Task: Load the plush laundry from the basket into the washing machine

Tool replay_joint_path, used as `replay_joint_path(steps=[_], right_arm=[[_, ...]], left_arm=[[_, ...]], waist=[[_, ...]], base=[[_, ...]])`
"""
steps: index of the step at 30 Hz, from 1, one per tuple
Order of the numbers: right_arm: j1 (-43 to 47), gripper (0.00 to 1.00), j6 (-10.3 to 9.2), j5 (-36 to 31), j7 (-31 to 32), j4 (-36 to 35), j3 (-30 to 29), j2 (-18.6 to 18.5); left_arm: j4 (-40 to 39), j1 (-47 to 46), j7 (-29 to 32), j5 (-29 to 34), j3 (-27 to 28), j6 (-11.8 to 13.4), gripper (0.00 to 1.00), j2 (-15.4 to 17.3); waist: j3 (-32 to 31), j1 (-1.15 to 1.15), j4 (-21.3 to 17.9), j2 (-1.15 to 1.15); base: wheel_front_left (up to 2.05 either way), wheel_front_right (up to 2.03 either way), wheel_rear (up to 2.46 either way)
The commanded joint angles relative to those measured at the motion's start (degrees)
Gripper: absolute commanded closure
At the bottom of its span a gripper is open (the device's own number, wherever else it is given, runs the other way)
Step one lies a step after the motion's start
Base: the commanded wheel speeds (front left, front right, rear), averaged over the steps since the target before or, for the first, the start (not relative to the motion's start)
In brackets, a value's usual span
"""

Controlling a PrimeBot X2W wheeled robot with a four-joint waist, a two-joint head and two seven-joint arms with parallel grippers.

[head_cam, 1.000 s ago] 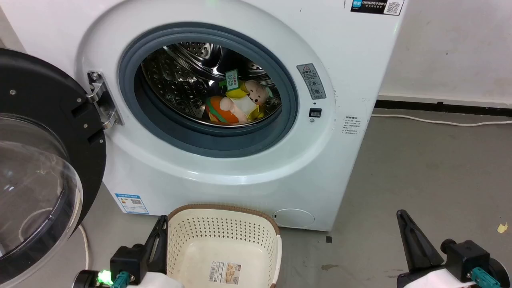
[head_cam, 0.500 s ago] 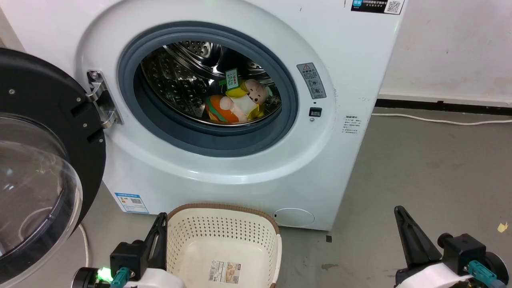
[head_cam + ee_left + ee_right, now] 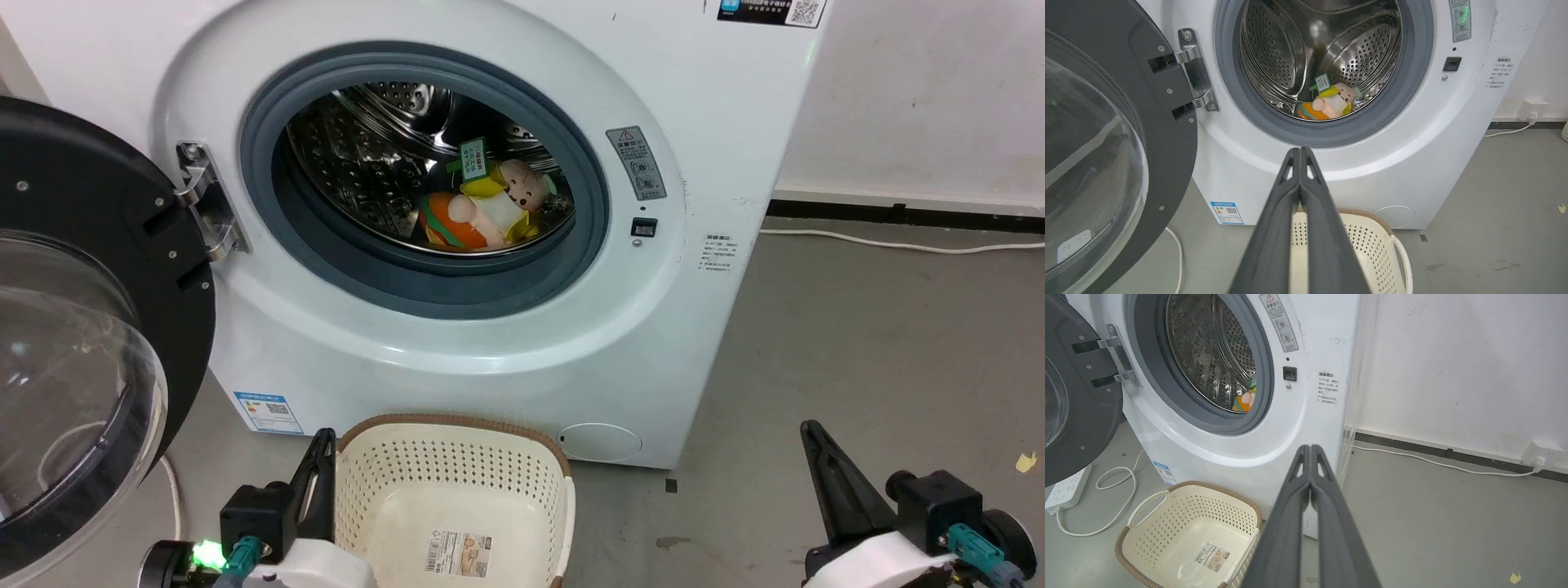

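Both L tool [image 3: 1300, 152], R tool [image 3: 1310, 448] closed, empty, plush laundry [image 3: 486, 208] well apart, inside washing machine [image 3: 457, 343]

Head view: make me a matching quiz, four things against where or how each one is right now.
1. plush laundry
2. basket
3. door
4. left hand

A. shut, holding nothing
B. swung open
C. lying in the drum
D. on the floor, holding just a paper label

Pairs: 1-C, 2-D, 3-B, 4-A
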Motion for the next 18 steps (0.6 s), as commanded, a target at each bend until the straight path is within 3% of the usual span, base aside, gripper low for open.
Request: replay_joint_path(steps=[1, 18], right_arm=[[-1.16, 1.00, -0.04, -0.43, 0.25, -0.36, 0.07, -0.02], [-1.80, 1.00, -0.04, -1.22, 2.13, -0.70, 0.15, -0.02]], left_arm=[[-0.41, -1.07, 0.45, 0.47, 0.46, -0.31, 1.00, -0.46], [-1.34, -1.50, 2.32, 1.77, 1.97, -0.86, 1.00, -1.54]], waist=[[0.02, 0.00, 0.00, 0.00], [0.21, 0.00, -0.03, 0.00]], base=[[0.00, 0.00, 0.00], [0.00, 0.00, 0.00]])
